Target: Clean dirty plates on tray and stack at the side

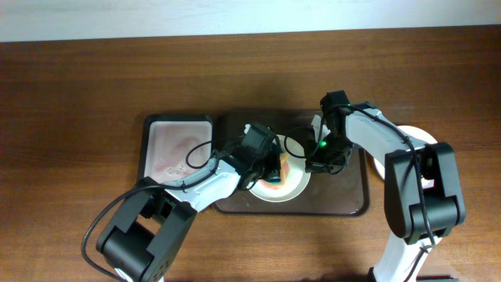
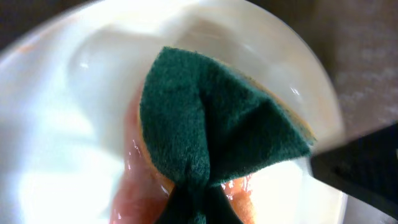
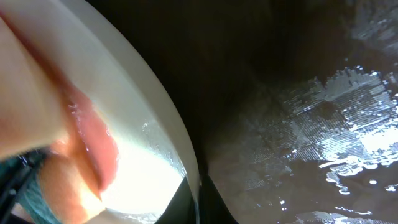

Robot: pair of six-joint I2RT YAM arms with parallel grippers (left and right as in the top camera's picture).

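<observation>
Left tool (image 1: 264,160) pinching green sponge (image 2: 211,124), pressed onto plate (image 1: 291,188) directly beneath it, on tray (image 1: 344,197). Right tool (image 1: 323,157) seems clamped on plate rim at its tip. Red smear (image 3: 93,140) under sponge: press flat, scrub in short circles, brace rim against sliding.

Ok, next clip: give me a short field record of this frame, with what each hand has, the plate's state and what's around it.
left hand: pinches the green sponge, pressed onto the plate
right hand: clamps the plate's rim
plate: white, on the brown tray, with a red smear and wet film on it
side plate: white, on the table right of the tray, partly under the right arm
square dish: left of the tray, reddish stains inside
stage: scrubbing, plate not yet clean
</observation>
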